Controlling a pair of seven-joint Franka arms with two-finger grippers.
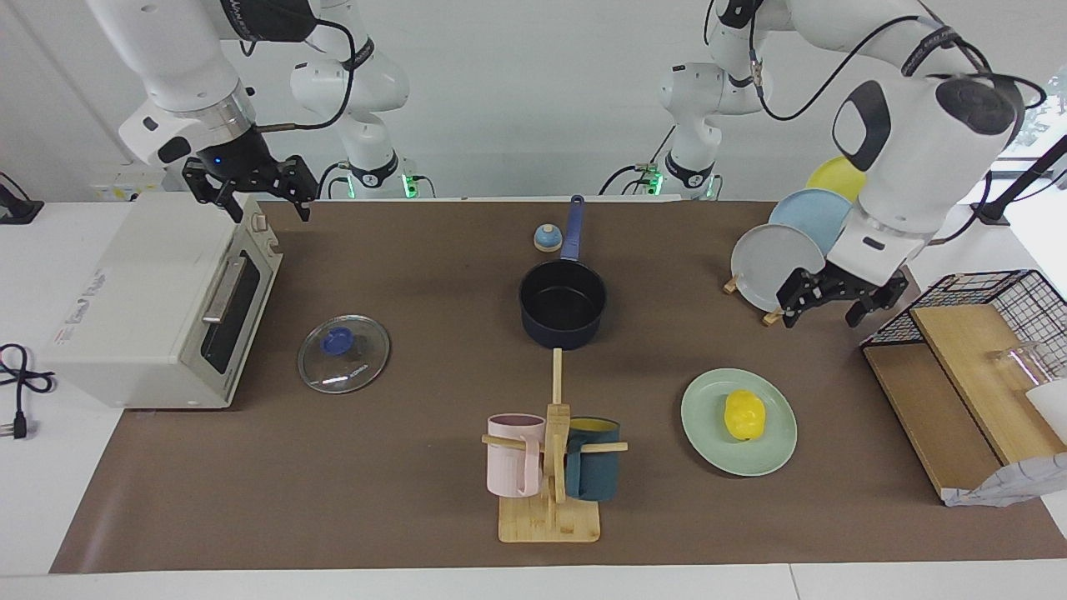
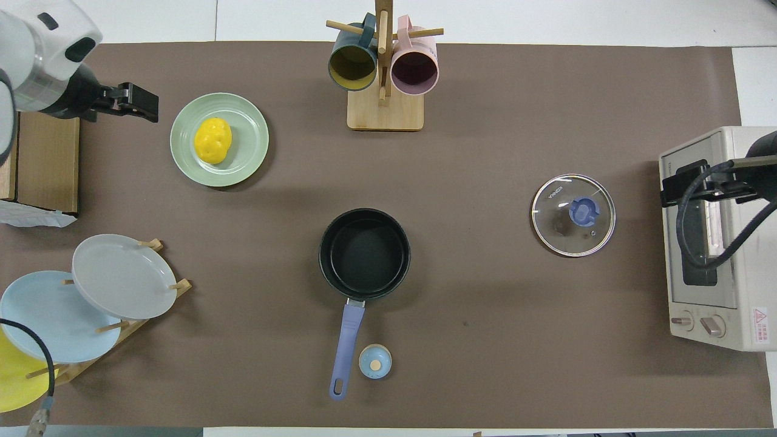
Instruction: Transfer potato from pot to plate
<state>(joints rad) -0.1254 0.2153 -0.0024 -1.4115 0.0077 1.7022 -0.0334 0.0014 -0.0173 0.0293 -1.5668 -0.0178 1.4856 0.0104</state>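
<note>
Potato: the small yellow lumpy toy potato (image 1: 743,414) lies on the pale mint-green round plate (image 1: 710,440), so the transfer looks done.
Pot: the dark navy saucepan (image 1: 563,304) is empty.
Left end effector (image 1: 840,305): open, holding nothing, raised beside the mint-green plate.
Right end effector (image 1: 252,188): open, empty, waiting over the white toaster oven (image 1: 162,300).

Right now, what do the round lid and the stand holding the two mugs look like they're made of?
The lid looks like clear glass: the brown mat shows through it, glints cross its surface, and its knob looks like blue plastic. The mug stand looks like pale unpainted wood, probably bamboo, with a matte finish.
</note>
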